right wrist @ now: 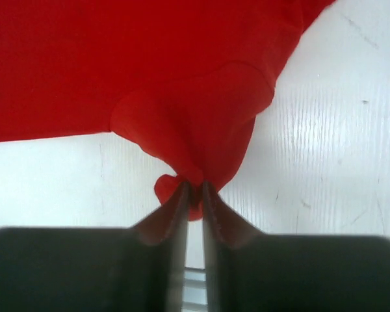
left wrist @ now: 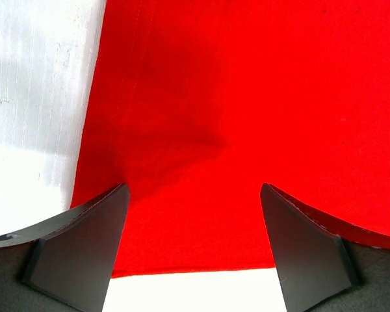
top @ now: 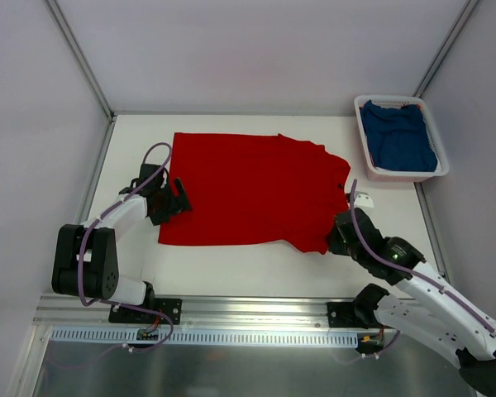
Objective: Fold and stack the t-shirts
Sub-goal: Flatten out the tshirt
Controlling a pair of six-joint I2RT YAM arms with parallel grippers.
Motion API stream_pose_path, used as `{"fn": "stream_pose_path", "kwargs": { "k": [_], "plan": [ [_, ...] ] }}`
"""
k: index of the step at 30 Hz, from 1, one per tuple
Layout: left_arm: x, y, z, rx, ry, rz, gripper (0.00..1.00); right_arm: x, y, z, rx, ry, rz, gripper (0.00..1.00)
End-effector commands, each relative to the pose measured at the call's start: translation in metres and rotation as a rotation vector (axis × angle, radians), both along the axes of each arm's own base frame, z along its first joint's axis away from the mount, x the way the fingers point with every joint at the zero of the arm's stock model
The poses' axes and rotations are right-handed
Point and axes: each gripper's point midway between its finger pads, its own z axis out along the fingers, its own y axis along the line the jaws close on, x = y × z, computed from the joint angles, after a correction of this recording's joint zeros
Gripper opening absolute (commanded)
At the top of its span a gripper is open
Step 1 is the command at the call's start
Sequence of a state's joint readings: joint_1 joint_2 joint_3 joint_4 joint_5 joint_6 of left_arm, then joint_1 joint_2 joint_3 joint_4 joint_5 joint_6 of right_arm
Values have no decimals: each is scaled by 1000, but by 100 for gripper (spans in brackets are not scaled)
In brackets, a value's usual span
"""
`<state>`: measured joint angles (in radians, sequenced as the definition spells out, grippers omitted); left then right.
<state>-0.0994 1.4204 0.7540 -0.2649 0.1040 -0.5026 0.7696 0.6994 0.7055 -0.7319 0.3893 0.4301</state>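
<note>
so the right hand [right wrist: 194, 188] is pinching the near-right corner of the red t-shirt [top: 248, 188] lying flat mid counter [top: 231, 266], while the left hand [left wrist: 193, 186] is hovering wide open and empty over the left hem, probably needing a matching grip before lifting.

Two t-shirts [top: 248, 190] [top: 401, 142], one basket [top: 401, 174]

A: Where does the red t-shirt [top: 248, 190] lie?
B: Spread flat across the middle of the table [top: 231, 269], no print showing, its long edges running 9 to 3 o'clock. The sleeve at its 4 o'clock corner is gathered into a puckered tip, pinched in the right gripper [right wrist: 194, 188].
A: And the blue t-shirt [top: 401, 139]?
B: Crumpled in a heap inside the white basket [top: 407, 176] at 2 o'clock, well apart from the red one
</note>
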Motion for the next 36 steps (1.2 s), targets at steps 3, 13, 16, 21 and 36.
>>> {"fn": "stream_pose_path", "kwargs": {
  "k": [3,13,16,21,36],
  "plan": [
    [9,-7,13,-15,-54,-42,83,-20,-22,-10,-5,38,-77,30],
    [8,-6,11,-11,-49,-39,83,-18,-28,-6,-40,20,-79,34],
    [5,-6,11,-8,-50,-38,83,-17,-22,-14,-28,31,-63,34],
    [0,-7,10,-20,-47,-33,83,-19,-14,-37,-53,78,-36,34],
    [-20,-12,1,-19,-26,-33,83,-30,22,-86,-176,170,98,32]
  ]
}}
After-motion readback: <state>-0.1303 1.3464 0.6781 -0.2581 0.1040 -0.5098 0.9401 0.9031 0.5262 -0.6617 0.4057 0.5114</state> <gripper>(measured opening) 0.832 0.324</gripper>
